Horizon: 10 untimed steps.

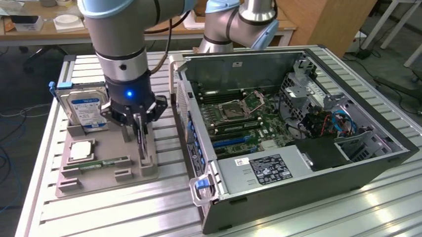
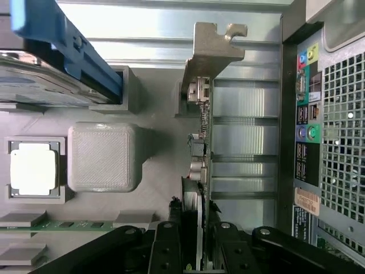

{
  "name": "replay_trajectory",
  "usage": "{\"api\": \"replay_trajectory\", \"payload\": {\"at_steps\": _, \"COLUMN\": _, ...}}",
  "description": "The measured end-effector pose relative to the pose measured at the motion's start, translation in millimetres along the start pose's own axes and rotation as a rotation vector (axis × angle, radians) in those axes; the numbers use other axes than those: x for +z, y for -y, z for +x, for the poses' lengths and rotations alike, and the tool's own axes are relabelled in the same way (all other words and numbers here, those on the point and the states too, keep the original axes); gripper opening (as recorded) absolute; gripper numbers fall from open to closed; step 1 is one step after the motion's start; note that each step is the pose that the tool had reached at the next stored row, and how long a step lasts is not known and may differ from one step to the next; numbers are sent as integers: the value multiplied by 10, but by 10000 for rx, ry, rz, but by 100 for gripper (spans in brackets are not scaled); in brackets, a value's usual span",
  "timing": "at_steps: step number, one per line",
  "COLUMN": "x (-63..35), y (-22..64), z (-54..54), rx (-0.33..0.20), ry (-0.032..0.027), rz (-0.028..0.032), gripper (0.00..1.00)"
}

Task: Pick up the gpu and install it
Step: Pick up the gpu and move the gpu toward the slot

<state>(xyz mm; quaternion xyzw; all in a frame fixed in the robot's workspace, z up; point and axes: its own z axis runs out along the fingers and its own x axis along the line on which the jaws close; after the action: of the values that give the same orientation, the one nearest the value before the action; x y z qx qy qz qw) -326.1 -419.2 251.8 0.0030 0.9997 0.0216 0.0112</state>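
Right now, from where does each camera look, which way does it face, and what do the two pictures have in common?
Exterior view: high beside the table, looking down slantwise at the grey tray and the open computer case; the arm and its pincer show.
Wrist view: on the wrist, looking down along the pincer at the gpu standing on edge in the tray; its black fingers show, closed on it.
Shared: gpu, tray, hard drive, computer case.
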Motion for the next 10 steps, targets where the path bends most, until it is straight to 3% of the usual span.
{"api": "replay_trajectory", "payload": {"at_steps": 10, "x": -283, "y": -12, "z": -6, "rx": 0, "ry": 0, "rz": 0, "gripper": 27}}
